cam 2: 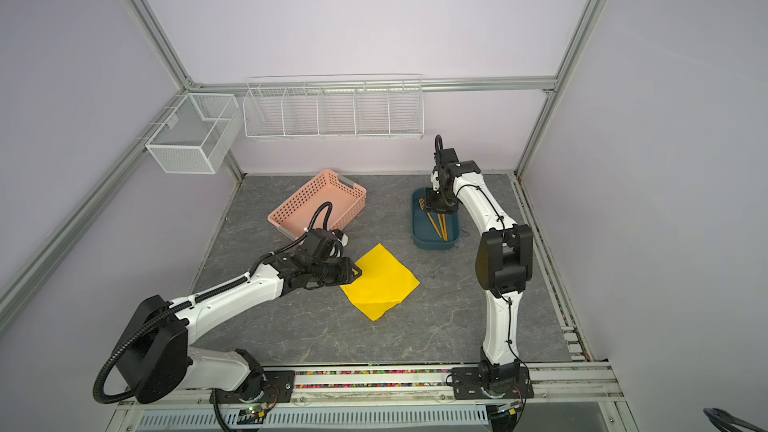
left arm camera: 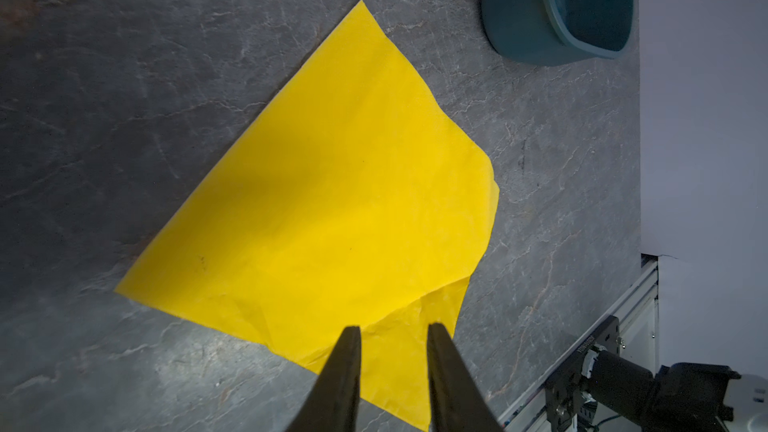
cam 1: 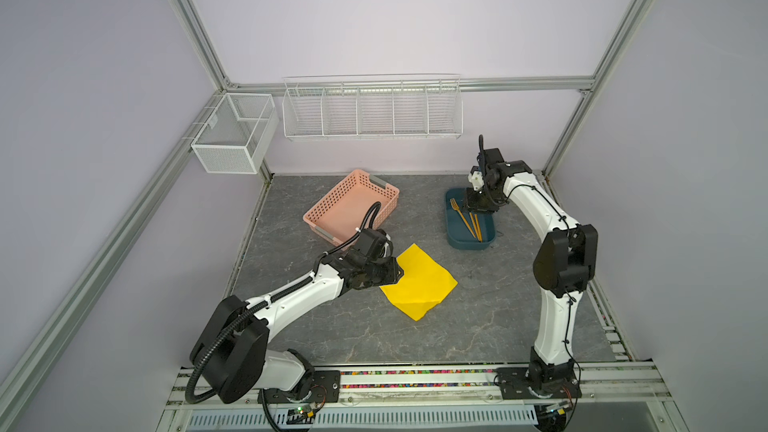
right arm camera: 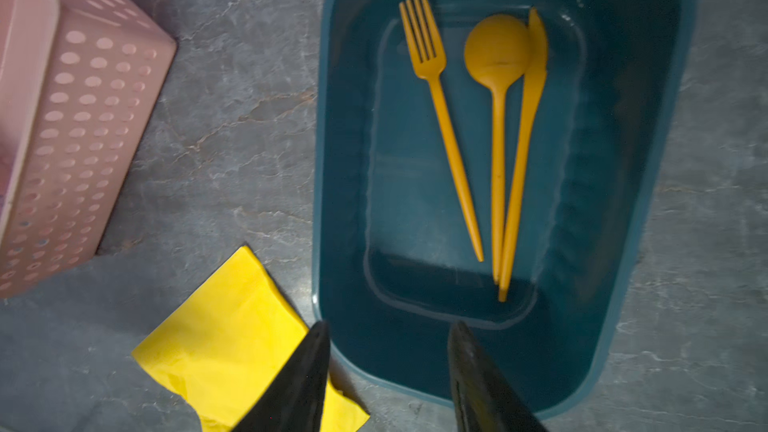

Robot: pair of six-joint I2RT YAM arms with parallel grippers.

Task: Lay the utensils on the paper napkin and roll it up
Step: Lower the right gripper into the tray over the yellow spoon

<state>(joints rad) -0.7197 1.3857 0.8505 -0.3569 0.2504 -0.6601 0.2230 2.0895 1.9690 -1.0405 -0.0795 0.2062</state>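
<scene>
Grey marbled tabletop (cam 1: 415,334) carries the paper napkin (cam 1: 419,284), spread open and bare. One corner of it lies under the left gripper (left arm camera: 392,332), whose jaws are a little apart and hold nothing. The utensils (right arm camera: 498,139) all lie in the blue tray (right arm camera: 340,160), just ahead of the right gripper (right arm camera: 388,328), jaws apart and empty. Nothing is placed yet; picking, laying and rolling remain, I think.

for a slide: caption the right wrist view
Open right gripper over a blue tub holding fork, spoon and knife; yellow napkin alongside.
</scene>
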